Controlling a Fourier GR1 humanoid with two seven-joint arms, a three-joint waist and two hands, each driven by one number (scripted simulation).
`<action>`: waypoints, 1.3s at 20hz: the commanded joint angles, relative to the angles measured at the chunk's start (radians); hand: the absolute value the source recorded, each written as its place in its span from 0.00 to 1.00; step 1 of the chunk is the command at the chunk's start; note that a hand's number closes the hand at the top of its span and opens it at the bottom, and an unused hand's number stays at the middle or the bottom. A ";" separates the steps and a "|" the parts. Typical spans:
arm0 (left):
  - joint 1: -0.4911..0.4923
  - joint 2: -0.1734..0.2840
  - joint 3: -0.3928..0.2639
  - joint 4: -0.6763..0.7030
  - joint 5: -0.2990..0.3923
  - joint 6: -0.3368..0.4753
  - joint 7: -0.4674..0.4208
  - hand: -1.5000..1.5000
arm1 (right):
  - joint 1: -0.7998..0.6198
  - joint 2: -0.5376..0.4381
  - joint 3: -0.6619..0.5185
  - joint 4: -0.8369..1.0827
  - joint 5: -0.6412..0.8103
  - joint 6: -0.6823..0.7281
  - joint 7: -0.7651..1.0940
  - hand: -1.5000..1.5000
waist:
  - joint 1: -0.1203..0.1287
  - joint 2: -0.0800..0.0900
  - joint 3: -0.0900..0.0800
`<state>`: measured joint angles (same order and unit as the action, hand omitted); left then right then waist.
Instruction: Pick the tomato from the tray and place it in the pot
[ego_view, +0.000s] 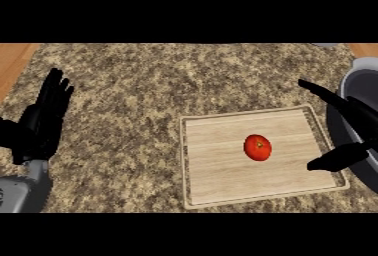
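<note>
1. Head view, looking steeply down at a speckled stone counter (148, 90). A small red tomato (257, 147) lies near the middle of a pale wooden tray (221, 185), slightly towards the tray's right side, touching nothing but the tray floor.
2. The tomato is oval and glossy, with a tiny dark stem mark on top. It is probably light, smooth enough to slip, and soft enough to bruise if squeezed. Being round, it may roll on the flat wood when nudged. The likely best hold is across its widest part, fingers on one side and thumb on the other.
3. The tray is rectangular with a low raised rim. It sits on the right half of the counter, turned a little out of line with the counter's edges.
4. The right hand (347, 135) hovers over the tray's right rim, just beside the tomato but apart from it. Its fingers are spread wide and its thumb juts towards the tomato, holding nothing.
5. The pot (363, 80), grey with a dark inside, shows only partly at the right edge, behind the right hand.
6. The left hand (46, 120) rests at the left edge, fingers straight and pointing up, holding nothing.
7. No brand, label or readable writing shows anywhere.
</note>
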<state>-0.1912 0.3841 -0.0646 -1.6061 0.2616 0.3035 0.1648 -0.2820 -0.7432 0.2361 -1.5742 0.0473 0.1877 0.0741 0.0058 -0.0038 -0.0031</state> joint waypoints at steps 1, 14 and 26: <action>0.025 -0.021 -0.017 -0.018 -0.007 -0.008 -0.010 0.50 | -0.095 -0.006 0.097 -0.060 0.036 0.103 0.230 0.00 | 0.012 0.002 0.000; 0.035 -0.038 0.069 -0.049 -0.052 -0.059 0.027 0.50 | -0.026 0.205 0.100 -0.142 0.159 0.221 0.422 0.00 | -0.005 0.003 0.003; -0.046 -0.068 0.114 -0.007 -0.099 -0.099 0.085 0.50 | -0.036 0.381 0.103 -0.039 0.393 0.219 0.453 0.00 | -0.005 0.004 0.003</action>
<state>-0.2131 0.3211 0.0348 -1.6132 0.1808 0.2176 0.2202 -0.3165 -0.4352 0.3451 -1.6253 0.3775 0.4152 0.5149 0.0010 0.0000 0.0000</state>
